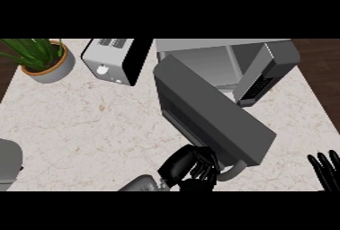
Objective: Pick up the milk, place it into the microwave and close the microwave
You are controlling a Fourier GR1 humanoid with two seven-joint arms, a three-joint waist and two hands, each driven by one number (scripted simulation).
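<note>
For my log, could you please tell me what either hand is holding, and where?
The left hand touches the microwave door at its outer end near the handle; whether it grips is unclear. The right hand holds nothing.

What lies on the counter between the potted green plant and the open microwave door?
In the head view, a silver toaster with black sides stands between the potted plant and the grey microwave door.

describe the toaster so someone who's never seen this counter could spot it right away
Start at the microwave at the counter's back, its door swung open. Just left of it stands the toaster, a silver box with a black side and slots on top. The potted plant further left is green and round.
</note>
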